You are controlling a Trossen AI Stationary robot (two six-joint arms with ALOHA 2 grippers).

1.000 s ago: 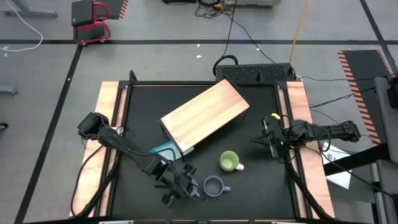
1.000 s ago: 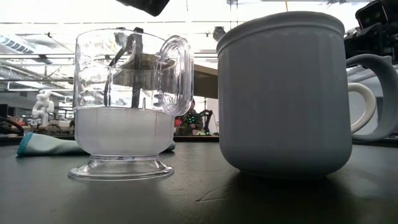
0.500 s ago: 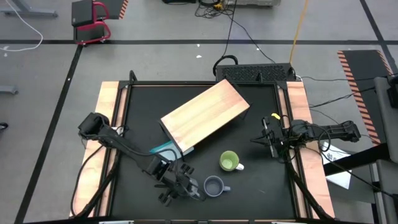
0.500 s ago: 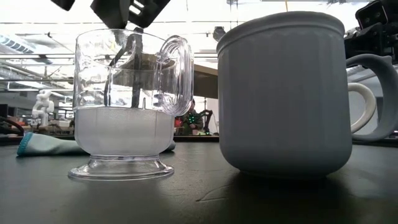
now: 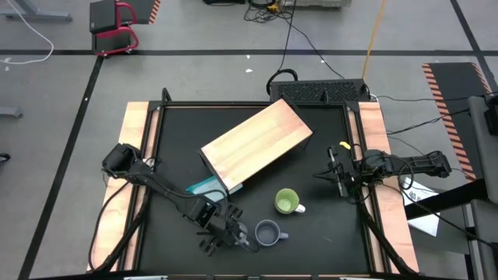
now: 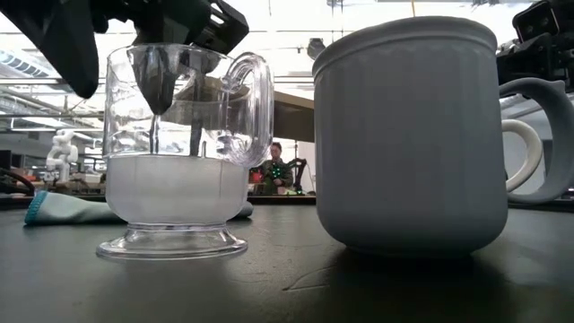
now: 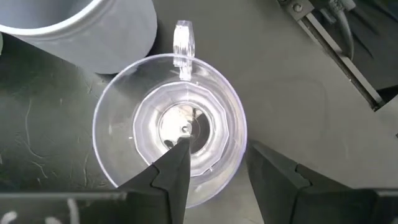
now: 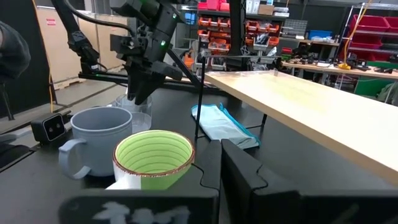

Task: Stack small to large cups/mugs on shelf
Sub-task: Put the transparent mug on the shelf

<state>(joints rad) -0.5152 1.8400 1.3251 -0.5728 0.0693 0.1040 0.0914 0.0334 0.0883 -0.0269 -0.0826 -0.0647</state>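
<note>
Left fingers: the left gripper (image 7: 214, 165) hangs directly over the clear glass cup (image 7: 170, 127), its two fingers spread apart and gripping nothing. One finger (image 7: 171, 171) reaches down inside the bowl; the other stands outside the wall, so the rim lies between them.
Grip relation: the glass wall runs through the gap between the fingers; the cup handle (image 7: 182, 42) sits on the rim directly across from the straddled wall, clear of both fingers. Judged from this, closing would pinch the wall.
Cup location: on the table (image 5: 327, 233) at its front edge, at about 6 o'clock from the shelf (image 5: 257, 145) in the high view, upright on its foot.
Nearest neighbour: grey-blue mug (image 5: 268, 232), just beside the cup at 3 o'clock; apart from it in the low view.
Green mug: green mug (image 5: 286, 202), upright, at about 1 o'clock from the grey-blue mug, between it and the shelf.
Nearer arm: left. The right gripper (image 5: 336, 174) waits at the table's right edge, well apart from the cup.
Right fingers: closed.
Hidden: in the high view the left gripper covers most of the cup. Contact between inner finger and glass cannot be confirmed.
</note>
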